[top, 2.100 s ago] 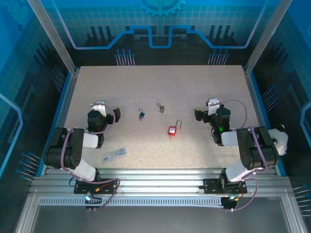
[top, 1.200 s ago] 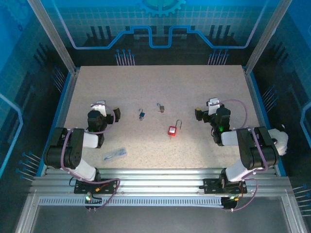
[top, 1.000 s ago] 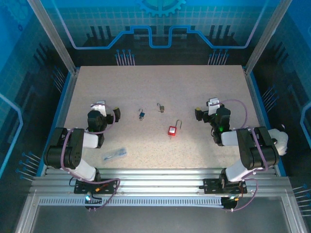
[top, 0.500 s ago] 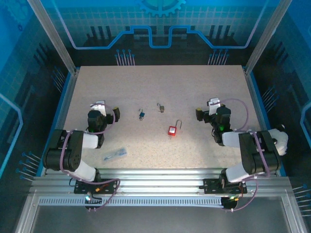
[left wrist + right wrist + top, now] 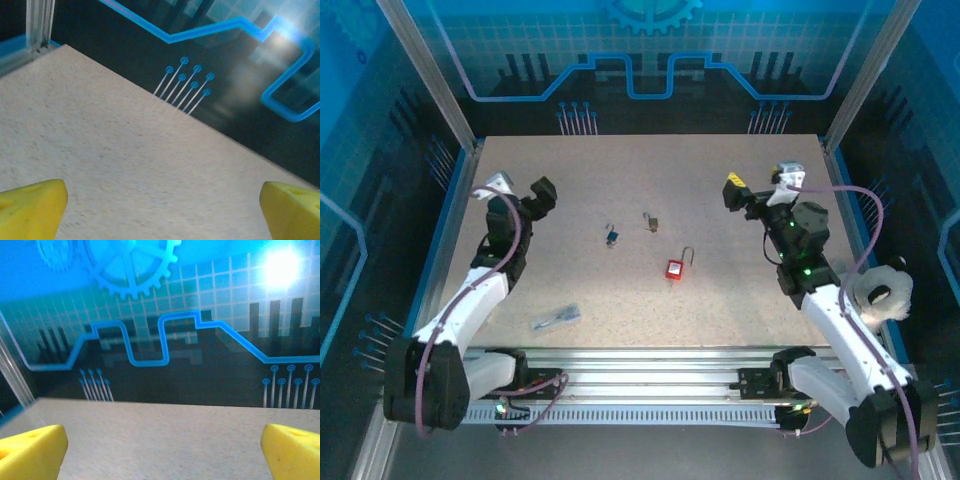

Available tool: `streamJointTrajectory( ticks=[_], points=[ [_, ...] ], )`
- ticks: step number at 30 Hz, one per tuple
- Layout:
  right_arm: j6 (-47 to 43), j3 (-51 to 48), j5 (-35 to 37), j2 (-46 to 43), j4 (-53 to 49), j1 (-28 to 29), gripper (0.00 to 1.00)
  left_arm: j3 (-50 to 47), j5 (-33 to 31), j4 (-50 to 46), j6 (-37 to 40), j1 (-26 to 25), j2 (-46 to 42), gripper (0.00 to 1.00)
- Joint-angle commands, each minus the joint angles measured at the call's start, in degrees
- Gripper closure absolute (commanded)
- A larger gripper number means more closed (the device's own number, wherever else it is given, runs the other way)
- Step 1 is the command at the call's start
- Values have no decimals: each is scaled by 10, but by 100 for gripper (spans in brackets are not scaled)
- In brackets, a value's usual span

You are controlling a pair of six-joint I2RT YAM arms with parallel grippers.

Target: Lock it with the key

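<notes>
Currently, the left hand [image 5: 520, 190] and the right hand [image 5: 758, 182] are spread wide and empty. The blue padlock is found mid-table, far-left of the red padlock [image 5: 675, 268]. Being tiny, it may be pushed aside or pinched askew.

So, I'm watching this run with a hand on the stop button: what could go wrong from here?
1. The blue padlock is tiny; the left pincer, wide open, could nudge it across the table instead of gripping it.
2. A brass padlock and a red padlock both lie near the blue padlock, so the wrong one might be grasped.
3. The red padlock lies loose; unless the right pincer steadies it, it may slide under the key.
</notes>
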Motion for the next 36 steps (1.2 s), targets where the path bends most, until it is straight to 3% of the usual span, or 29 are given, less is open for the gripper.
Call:
streamJointTrajectory(
  ticks=[1,5,11,21,31,36],
  points=[
    [165,-26,-62,-15,-2,-29,0,11,78,-111,-153,9,-35,1],
    [131,28,-30,-26,-140,-11,0,-17,107,-124,-160,9,-71,1],
    [71,67,75,-36,-245,60,0,-22,115,-221,-141,-3,-91,1],
    [33,95,184,-7,-323,183,0,-27,84,-300,-97,-75,-83,1],
    [18,69,269,-10,-342,295,0,58,42,-326,-2,-184,24,1],
    [35,34,270,-40,-333,311,0,121,52,-341,22,-205,124,1]
  ],
)
